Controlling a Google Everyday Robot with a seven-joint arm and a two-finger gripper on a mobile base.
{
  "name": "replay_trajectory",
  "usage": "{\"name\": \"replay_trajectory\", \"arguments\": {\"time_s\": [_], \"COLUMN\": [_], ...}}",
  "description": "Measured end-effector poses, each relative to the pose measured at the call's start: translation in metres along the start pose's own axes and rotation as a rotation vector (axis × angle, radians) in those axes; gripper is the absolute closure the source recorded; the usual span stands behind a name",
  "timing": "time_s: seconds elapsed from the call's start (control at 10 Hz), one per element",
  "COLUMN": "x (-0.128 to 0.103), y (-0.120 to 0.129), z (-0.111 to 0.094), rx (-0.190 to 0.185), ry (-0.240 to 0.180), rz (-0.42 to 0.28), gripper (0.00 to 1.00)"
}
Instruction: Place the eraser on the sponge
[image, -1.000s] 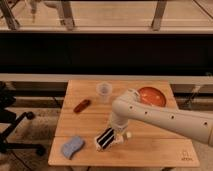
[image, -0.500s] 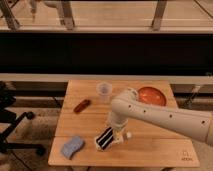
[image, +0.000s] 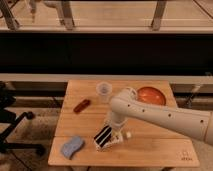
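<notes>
The light-blue sponge (image: 72, 146) lies flat near the table's front left corner. My gripper (image: 105, 138) hangs from the white arm (image: 150, 114). It points down at the tabletop just right of the sponge, a short gap away from it. I cannot make out the eraser; it may be hidden at the gripper. A small white bit (image: 128, 134) sits on the table just right of the gripper, and I cannot tell what it is.
A reddish-brown oblong object (image: 81, 105) lies at mid-left of the wooden table (image: 165, 150). A clear cup (image: 103, 90) stands at the back centre and an orange bowl (image: 151, 95) at the back right. An office chair base (image: 15, 130) stands left of the table.
The arm and gripper stay in almost the same spot beside the sponge. Nothing on the table has visibly moved.
</notes>
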Motion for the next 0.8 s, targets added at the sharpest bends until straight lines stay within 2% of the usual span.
{"name": "replay_trajectory", "arguments": {"time_s": [0.3, 0.4, 0.6, 0.8], "x": [0.000, -0.005, -0.014, -0.013], "y": [-0.002, -0.005, -0.013, -0.012], "z": [-0.006, -0.007, -0.007, -0.008], "rx": [0.007, 0.003, 0.007, 0.013], "ry": [0.002, 0.002, 0.000, -0.002], "rz": [-0.009, -0.019, -0.030, -0.032], "gripper": [0.94, 0.99, 1.00, 1.00]}}
